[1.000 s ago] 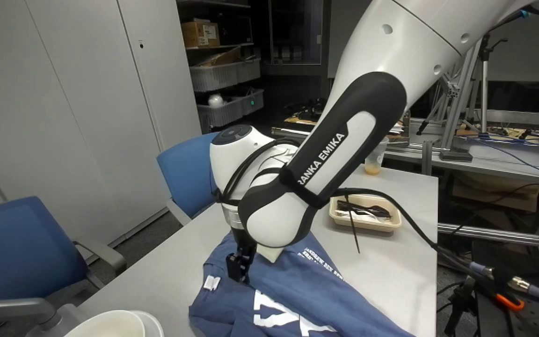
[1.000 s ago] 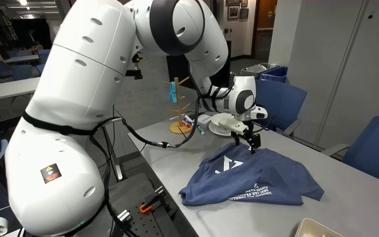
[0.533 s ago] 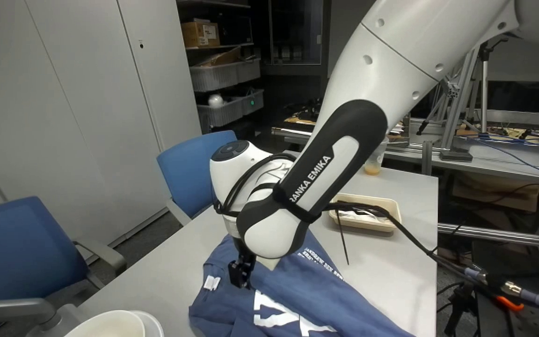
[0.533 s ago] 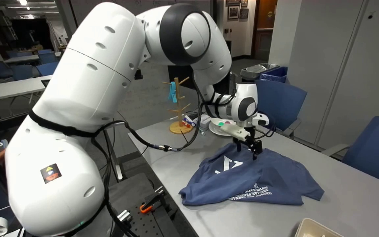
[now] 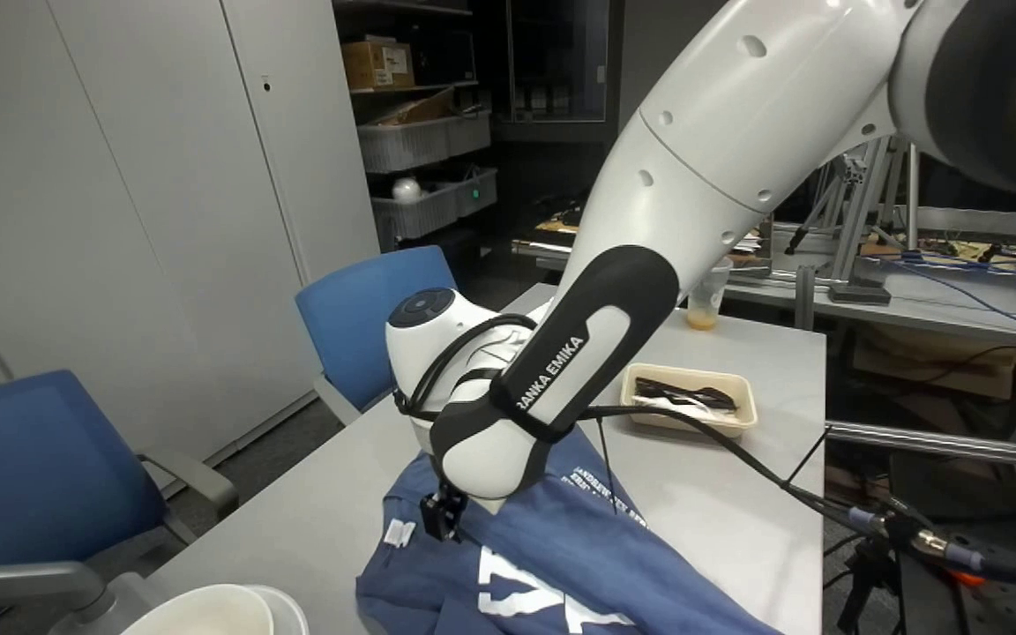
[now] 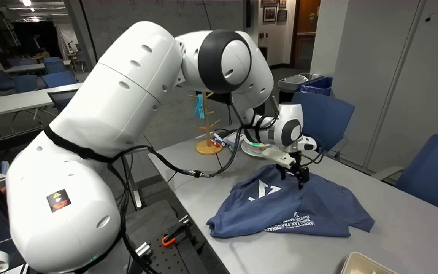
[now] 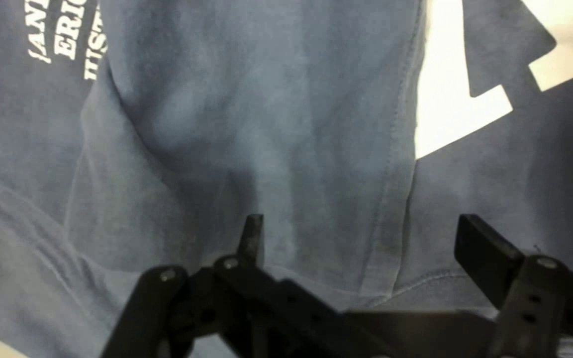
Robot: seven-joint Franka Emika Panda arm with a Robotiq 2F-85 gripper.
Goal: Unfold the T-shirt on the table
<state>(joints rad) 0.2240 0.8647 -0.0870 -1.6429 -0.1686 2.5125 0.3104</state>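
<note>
- Evidently the T-shirt [image 6: 318, 201] lies partly folded on the desk [image 6: 405, 239], lower right of centre in an exterior view.
- The end effector [image 7: 361, 227] is spread, pinching nothing; its fingers [image 7: 485, 258] stand well apart at the bottom of the wrist view. Whether the tips touch cloth, I can't tell.
- A stitched hem [image 7: 400, 199] runs down between them, nearer the finger on the frame's right, with big white lettering [image 7: 443, 112] just beyond.
- The step is probably grasping that hem: centre it, go down gently and take the top layer only.
- Then lift slightly and draw leftward in the wrist view, away from the lettering, lest the under layer drag.
</note>
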